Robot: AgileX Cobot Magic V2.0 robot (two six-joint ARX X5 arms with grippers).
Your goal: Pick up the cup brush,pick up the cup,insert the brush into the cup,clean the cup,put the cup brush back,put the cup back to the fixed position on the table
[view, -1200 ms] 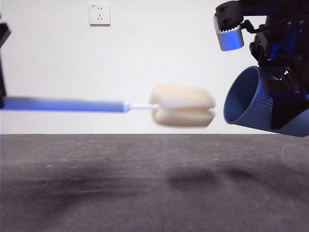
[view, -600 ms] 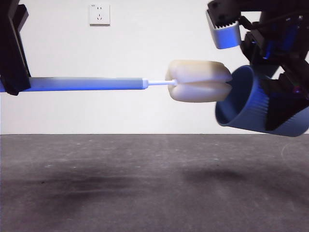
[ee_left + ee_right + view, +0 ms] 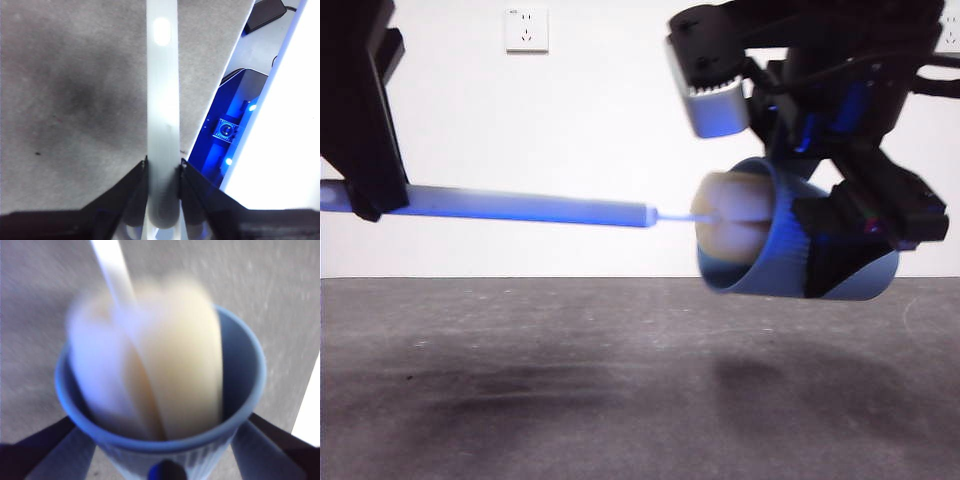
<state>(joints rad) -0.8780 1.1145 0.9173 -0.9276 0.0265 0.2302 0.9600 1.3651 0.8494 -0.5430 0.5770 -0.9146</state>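
**Q:** What has moved since the earlier frames?

**A:** Since a second ago the cup brush (image 3: pixel 520 207) and the cup (image 3: pixel 760 240) have closed on each other. The sponge head was well apart from the rim then, and touching it half a second ago. Now most of the head sits inside the cup's mouth.

**Q:** Who holds what?

**A:** The left pincer (image 3: pixel 162 170) is clenched on the far end of the round blue handle, seen as a dark block at the left of the front view. The right pincer (image 3: pixel 162 440) is grasping the cup around its ribbed wall, one jaw on each side. Both things hang in the air, well above the table (image 3: pixel 620 380).

**Q:** Which relation does the next move turn on?

**A:** The brush's long axis lies nearly level, pointing from the left pincer toward the cup, with a slight downward tilt. The cup lies on its side with its mouth facing the brush, so the two axes roughly line up. In the right wrist view the cream sponge, blurred, fills much of the opening. My judgement is that insertion is nearly done and scrubbing comes next, along that shared axis.

**Q:** Any writing to read?

**A:** None. A white wall socket (image 3: pixel 526 29) shows behind, with no legible label
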